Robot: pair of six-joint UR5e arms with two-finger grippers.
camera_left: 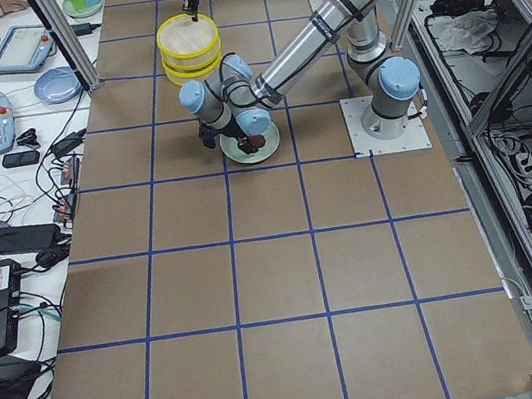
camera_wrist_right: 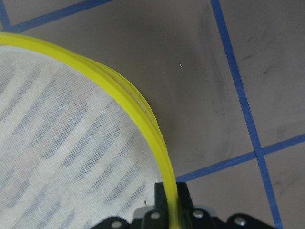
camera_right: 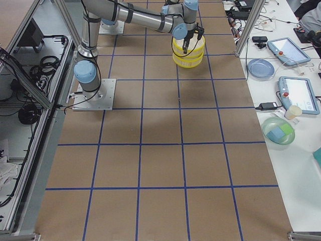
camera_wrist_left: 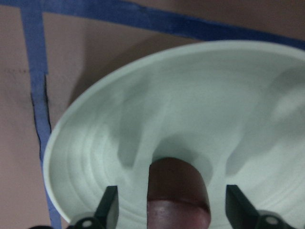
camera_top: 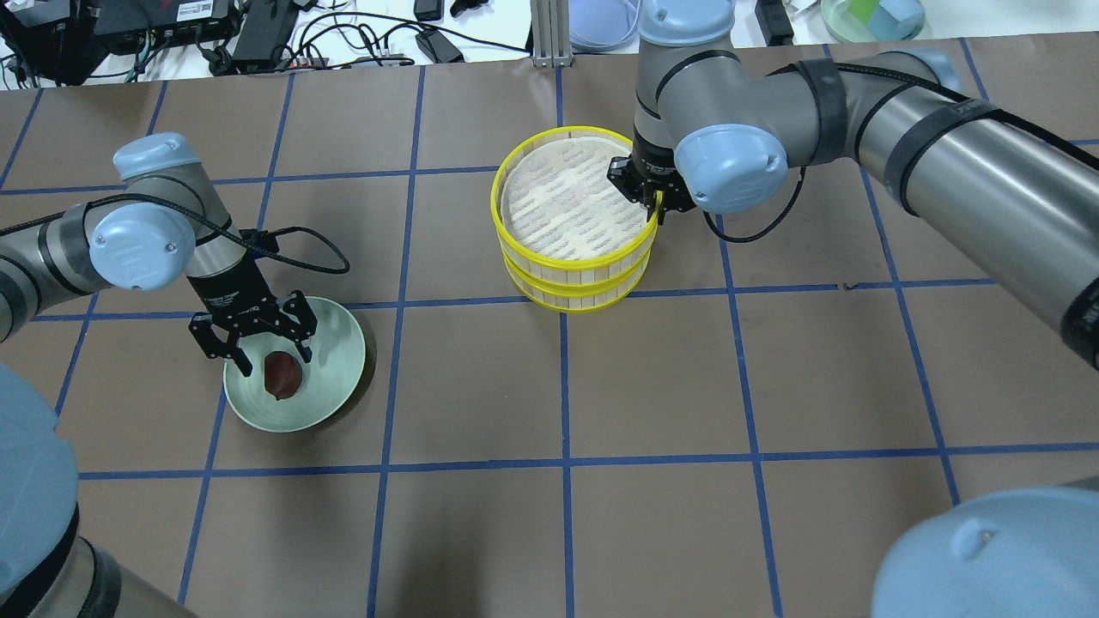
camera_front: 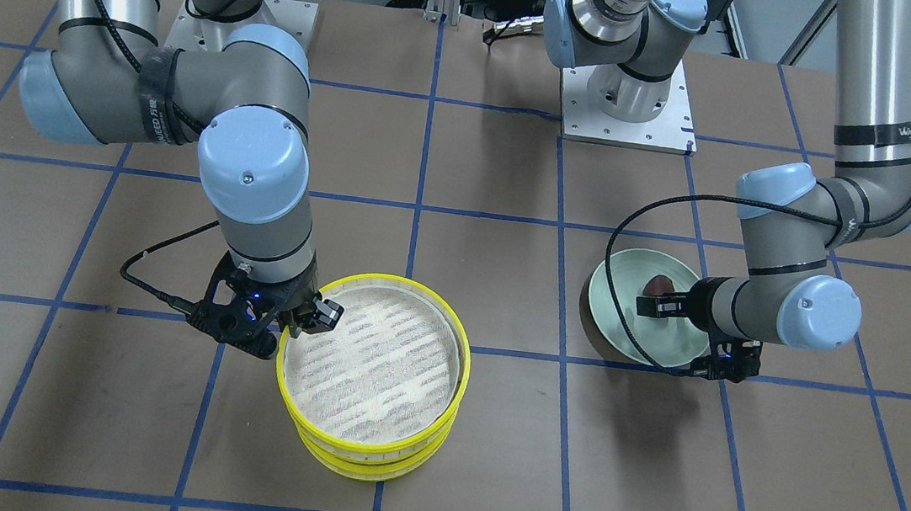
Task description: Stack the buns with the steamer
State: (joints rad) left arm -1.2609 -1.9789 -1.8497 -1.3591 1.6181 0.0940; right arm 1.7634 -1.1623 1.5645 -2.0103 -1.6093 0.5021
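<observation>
Two yellow-rimmed steamer tiers stand stacked mid-table. The upper tier [camera_front: 458,349] [camera_top: 575,130] sits on the lower tier [camera_front: 365,468] [camera_top: 571,293], and its white slatted floor is bare. My right gripper [camera_front: 305,320] [camera_top: 654,202] [camera_wrist_right: 170,202] is shut on the upper tier's rim. The dark reddish-brown bun [camera_top: 283,378] [camera_front: 657,285] [camera_wrist_left: 176,191] lies in the mint-green plate [camera_top: 335,343] [camera_front: 631,274] [camera_wrist_left: 190,95]. My left gripper [camera_top: 276,362] [camera_wrist_left: 172,205] [camera_front: 658,304] is open, low in the plate, one finger on each side of the bun. The cream-white bun is hidden.
The brown table is marked with a blue tape grid [camera_top: 562,386]. Both arm bases [camera_front: 629,96] stand at the robot side. A side bench with tablets and dishes [camera_right: 278,130] runs beyond the far edge. The plate and the steamer stack stand about one grid square apart.
</observation>
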